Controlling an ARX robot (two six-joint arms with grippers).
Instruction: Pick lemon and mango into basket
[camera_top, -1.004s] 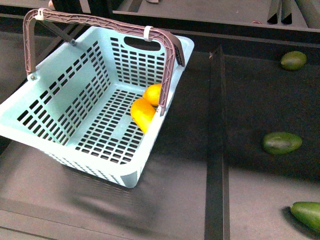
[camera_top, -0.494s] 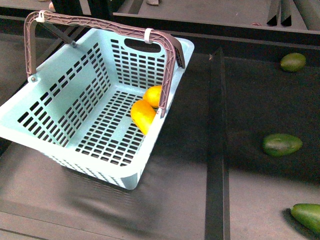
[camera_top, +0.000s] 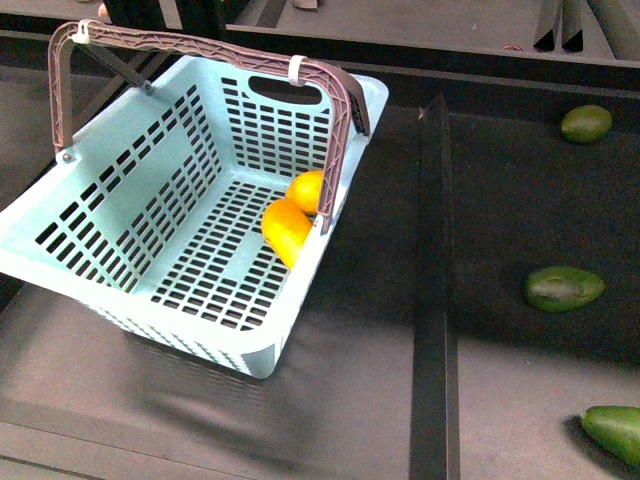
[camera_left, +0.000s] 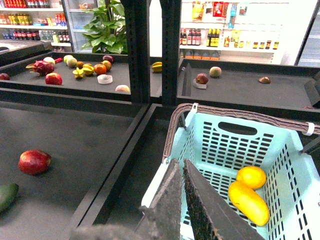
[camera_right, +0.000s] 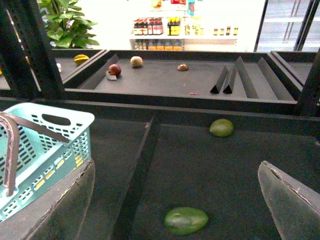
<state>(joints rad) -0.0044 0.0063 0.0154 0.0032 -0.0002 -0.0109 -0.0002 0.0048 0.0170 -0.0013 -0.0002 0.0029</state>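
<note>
Basket (camera_top: 130, 215) unmoved versus a second ago, fruit inside unmoved. One basket, two brown handles (camera_top: 200, 45) raised. One lemon (camera_top: 306, 190), one mango (camera_top: 285, 228), touching, both on basket floor against right wall. Mango long axis runs diagonally, near end toward camera. Three green avocados (camera_top: 564, 287) on right tray. Left gripper (camera_left: 182, 200) fingers pressed together; right gripper (camera_right: 175, 200) fingers wide apart, holding nothing.
</note>
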